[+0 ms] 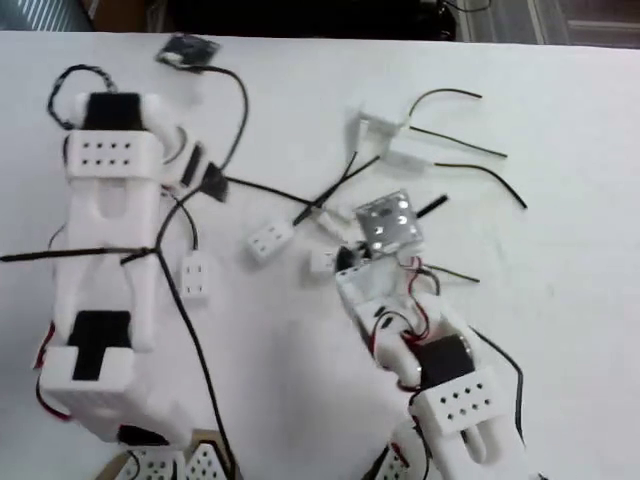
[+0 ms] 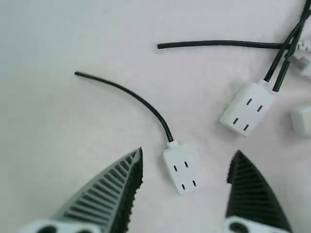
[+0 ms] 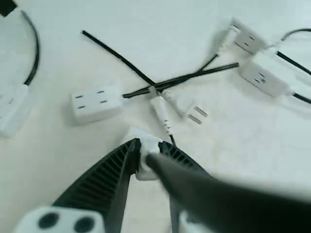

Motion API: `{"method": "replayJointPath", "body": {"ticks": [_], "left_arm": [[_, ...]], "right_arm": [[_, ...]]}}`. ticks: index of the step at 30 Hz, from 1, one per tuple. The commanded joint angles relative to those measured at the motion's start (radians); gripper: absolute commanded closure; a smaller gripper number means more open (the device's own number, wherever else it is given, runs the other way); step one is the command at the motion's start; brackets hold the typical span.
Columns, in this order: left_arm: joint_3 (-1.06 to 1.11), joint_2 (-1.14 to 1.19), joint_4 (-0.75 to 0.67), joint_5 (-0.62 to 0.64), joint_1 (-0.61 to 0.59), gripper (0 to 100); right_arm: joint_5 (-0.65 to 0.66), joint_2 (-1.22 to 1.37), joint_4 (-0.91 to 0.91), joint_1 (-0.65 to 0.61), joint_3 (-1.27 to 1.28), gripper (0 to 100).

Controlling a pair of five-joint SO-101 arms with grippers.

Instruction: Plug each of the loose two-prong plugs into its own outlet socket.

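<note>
- Left end effector [image 2: 188, 154] hangs over the white counter [image 2: 58, 39] with its ribbed fingers spread wide apart. One finger stands to each side of a four-slot socket [image 2: 181, 170], and neither touches it.
- That socket lies flat with its slots up, and a black cord [image 2: 131, 94] curves away from its end.
- A second socket [image 2: 245, 109] lies near it, also slots up and turned at an angle. Black cords cross at its far end.
- Right end effector [image 3: 147, 150] is clamped on a small white block [image 3: 146, 162]. I cannot tell whether this block is a plug or a socket body.
- Just beyond that block, a loose two-prong plug [image 3: 192, 112] lies on the counter with both flat prongs bare and in no socket, close to where the black cords cross.
- Farther off lie a third socket [image 3: 265, 77] and a fourth socket [image 3: 248, 36], near each other, each with its own cord.
</note>
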Motion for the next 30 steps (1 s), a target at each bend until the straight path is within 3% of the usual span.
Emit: {"method": "replayJointPath", "body": {"ticks": [1, 8, 19, 25, 30], "left_arm": [[-0.023, -0.105, 0.037, 0.017, -0.07, 84], [0.153, -0.315, -0.034, -0.038, -0.113, 86], [0.799, -0.716, -0.399, -0.029, -0.196, 86], [1.054, -0.785, -0.542, 0.091, -0.196, 86], [1.157, -0.786, -0.628, 0.104, -0.196, 86]], "right_arm": [[0.009, 0.079, 0.015, -0.094, -0.118, 98.1], [0.011, 0.486, -0.058, -0.148, -0.342, 98.1], [0.087, 0.862, -0.116, -0.234, -0.591, 98.1], [0.094, 0.987, -0.117, -0.236, -0.69, 98.1], [0.094, 1.09, -0.216, -0.245, -0.701, 98.1]]}}
